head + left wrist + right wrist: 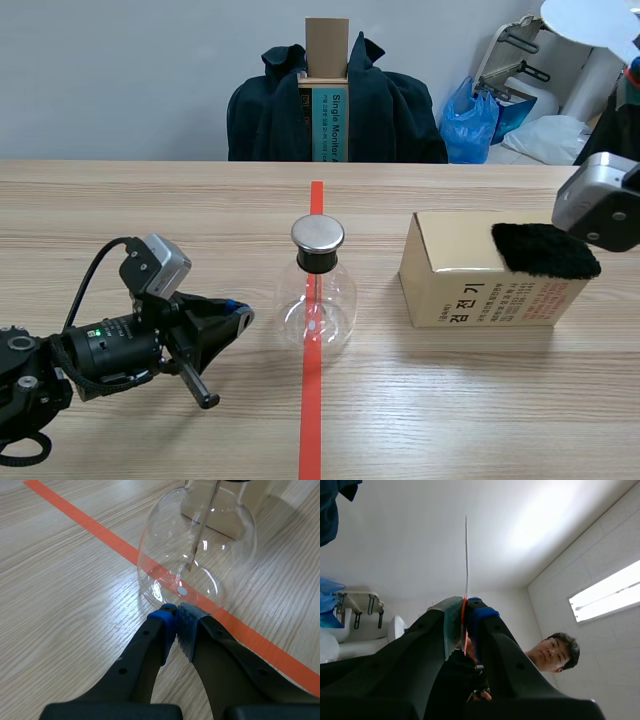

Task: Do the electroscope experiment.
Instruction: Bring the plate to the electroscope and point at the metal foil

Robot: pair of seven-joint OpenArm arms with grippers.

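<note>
The glass electroscope [316, 300] stands at mid-table on the orange tape line, its metal cap [318, 233] uppermost. The left gripper [176, 615] lies low on the table [120, 210] just beside the flask's base, its pads pressed together on nothing. The wrist view does not settle whether they touch the glass. A small push from that closed tip could slide or topple the light, round-bellied flask and shake the thin leaves [196, 550] hanging inside. The right gripper [464, 617] is raised high at the far right, its fingers clamped on the handle of a thin white disc [590, 20]. With so narrow a hold, the disc may well slip or twist on the way down. Pressed too hard on the cap, it could tip the flask. Between that arm and the electroscope sits a cardboard box [455, 275] with a tuft of black fur [545, 252] on top, which a low approach would likely clip. A dark jacket [395, 110] on a chair and a blue bag [470, 125] stand beyond the table, and a person [552, 655] is in the right wrist view.
</note>
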